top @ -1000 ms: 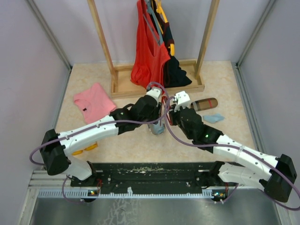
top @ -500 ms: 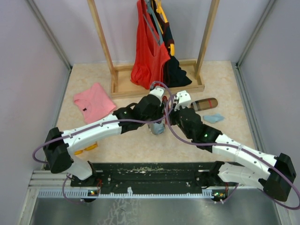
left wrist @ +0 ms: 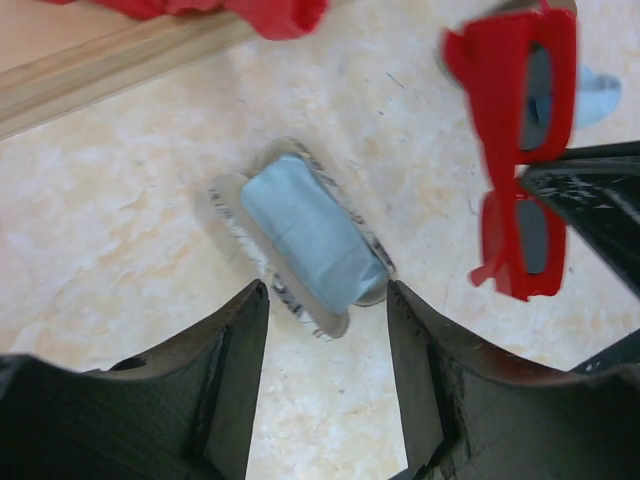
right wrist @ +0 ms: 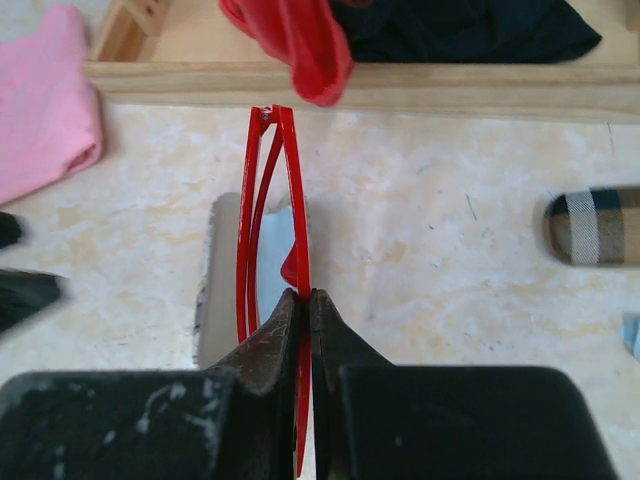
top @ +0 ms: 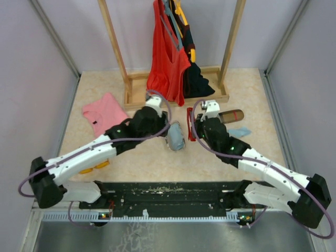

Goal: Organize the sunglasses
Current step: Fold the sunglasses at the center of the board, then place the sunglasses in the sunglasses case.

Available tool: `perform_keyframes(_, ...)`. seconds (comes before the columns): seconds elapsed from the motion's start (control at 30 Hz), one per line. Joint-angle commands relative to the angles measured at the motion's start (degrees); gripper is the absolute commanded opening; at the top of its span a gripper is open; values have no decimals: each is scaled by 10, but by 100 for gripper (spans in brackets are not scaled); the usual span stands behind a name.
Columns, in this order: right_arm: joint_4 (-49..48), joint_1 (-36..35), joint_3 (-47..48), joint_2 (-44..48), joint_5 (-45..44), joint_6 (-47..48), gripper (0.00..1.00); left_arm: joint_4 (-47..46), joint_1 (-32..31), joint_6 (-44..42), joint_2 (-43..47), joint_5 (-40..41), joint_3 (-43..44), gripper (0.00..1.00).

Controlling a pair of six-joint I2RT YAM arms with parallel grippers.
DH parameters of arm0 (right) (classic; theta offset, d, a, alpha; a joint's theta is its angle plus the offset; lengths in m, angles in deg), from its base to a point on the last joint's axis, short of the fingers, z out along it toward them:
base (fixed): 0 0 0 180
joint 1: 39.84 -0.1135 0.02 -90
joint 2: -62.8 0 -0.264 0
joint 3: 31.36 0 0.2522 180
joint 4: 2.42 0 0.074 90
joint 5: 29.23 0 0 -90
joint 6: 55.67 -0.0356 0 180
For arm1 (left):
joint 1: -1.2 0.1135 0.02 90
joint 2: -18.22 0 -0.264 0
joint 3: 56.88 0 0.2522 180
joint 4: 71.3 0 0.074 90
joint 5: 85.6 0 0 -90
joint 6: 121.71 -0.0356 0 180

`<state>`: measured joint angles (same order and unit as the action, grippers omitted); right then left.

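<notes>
sunglasses (left wrist: 520, 100) | red frame, folded | pinched in right claw (right wrist: 308, 295)

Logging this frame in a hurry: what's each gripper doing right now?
Left gripper: open, holding nothing.
Right gripper: closed on the sunglasses.

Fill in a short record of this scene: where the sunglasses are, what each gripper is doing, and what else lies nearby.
sunglasses: red frame, clamped in the right gripper
right gripper state: shut on the frame
left gripper: open, empty, over the grey case
grey case state: lying open, blue inside
nearby: brown case, blue cloth, pink garment
</notes>
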<state>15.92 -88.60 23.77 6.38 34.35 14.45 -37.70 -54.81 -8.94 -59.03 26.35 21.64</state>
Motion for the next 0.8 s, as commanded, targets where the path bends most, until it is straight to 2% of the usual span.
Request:
perform_keyframes(0.0, 48, 55, 53, -11, 71, -41, 0, -63, 89, 22, 98, -82, -91, 58)
perform_keyframes(0.17, 100, 84, 114, -68, 169, -51, 0, -116, 160, 36, 141, -164, -167, 61)
perform_keyframes(0.3, 121, 87, 163, -140, 241, -53, 0, -164, 194, 72, 125, -220, -203, 62)
perform_keyframes(0.5, 100, 88, 182, -218, 294, -31, 0, -228, 208, 115, 109, -237, -246, 62)
perform_keyframes(0.77, 88, 88, 205, -289, 305, -25, 0, -289, 209, 158, 80, -250, -290, 62)
